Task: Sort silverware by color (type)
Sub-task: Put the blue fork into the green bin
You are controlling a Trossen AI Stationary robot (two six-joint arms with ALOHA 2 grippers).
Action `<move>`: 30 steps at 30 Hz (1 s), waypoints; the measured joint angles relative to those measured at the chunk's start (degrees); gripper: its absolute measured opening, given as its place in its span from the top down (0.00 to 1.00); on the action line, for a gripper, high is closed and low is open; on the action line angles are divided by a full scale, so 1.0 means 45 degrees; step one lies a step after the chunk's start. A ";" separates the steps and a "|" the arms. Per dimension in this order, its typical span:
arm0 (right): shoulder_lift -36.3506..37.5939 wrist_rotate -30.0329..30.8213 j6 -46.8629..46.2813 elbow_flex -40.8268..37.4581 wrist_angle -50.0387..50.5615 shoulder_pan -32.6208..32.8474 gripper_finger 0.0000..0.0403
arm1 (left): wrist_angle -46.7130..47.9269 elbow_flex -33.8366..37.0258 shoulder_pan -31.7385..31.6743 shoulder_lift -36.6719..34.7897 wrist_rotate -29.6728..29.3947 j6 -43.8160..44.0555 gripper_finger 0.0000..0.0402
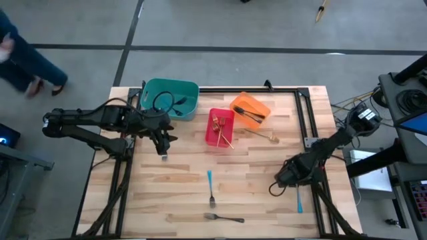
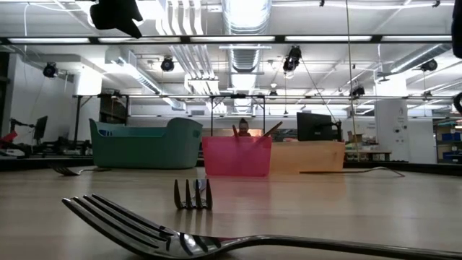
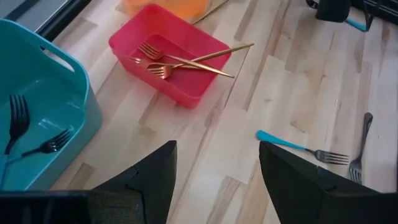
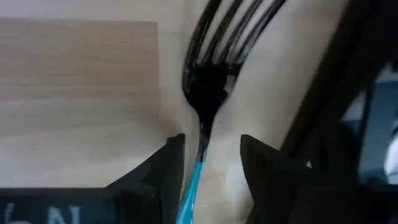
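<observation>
Right gripper (image 4: 205, 165) sat low near the wooden table's (image 1: 173, 200) right edge, fingers spread astride a blue-handled dark-tined fork (image 4: 208, 81). Left gripper (image 3: 214, 180) hovered spread beside the teal plastic bin (image 1: 175, 95).

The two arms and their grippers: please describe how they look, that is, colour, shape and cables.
Both arms are black and jointed, made of slim tube-like links with thicker joint housings. The left arm carries a looping black cable near its wrist. The right arm ends in a bulky dark wrist. The left gripper and the right gripper each have two flat, matte black fingers with angular tips.
</observation>
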State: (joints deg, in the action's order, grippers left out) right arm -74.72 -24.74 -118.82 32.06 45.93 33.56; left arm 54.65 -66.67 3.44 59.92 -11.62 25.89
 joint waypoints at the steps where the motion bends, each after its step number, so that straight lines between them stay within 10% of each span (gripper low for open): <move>1: -0.0039 -0.0045 0.0059 -0.0194 -0.0298 -0.0064 0.65 | 0.0003 0.0000 0.0000 0.0000 0.0000 0.0015 0.48; 17: -0.0110 0.1283 0.0899 -0.0116 -0.1431 -0.0204 0.96 | -0.0724 0.0000 0.0000 -0.0005 -0.2250 -0.0427 0.48; 25: 0.1215 0.2884 0.0773 0.3049 0.2734 -0.0195 0.97 | -0.1341 0.0000 0.0087 -0.0011 -0.2741 -0.0465 0.48; 30: 0.1835 0.6546 -0.0248 0.5916 0.5954 -0.0235 0.97 | -0.1295 0.0013 0.0917 -0.0218 -0.2550 -0.0395 0.48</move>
State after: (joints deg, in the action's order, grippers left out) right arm -66.47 4.72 -119.94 58.69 72.73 32.50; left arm 48.83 -66.62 7.57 58.94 -23.09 24.11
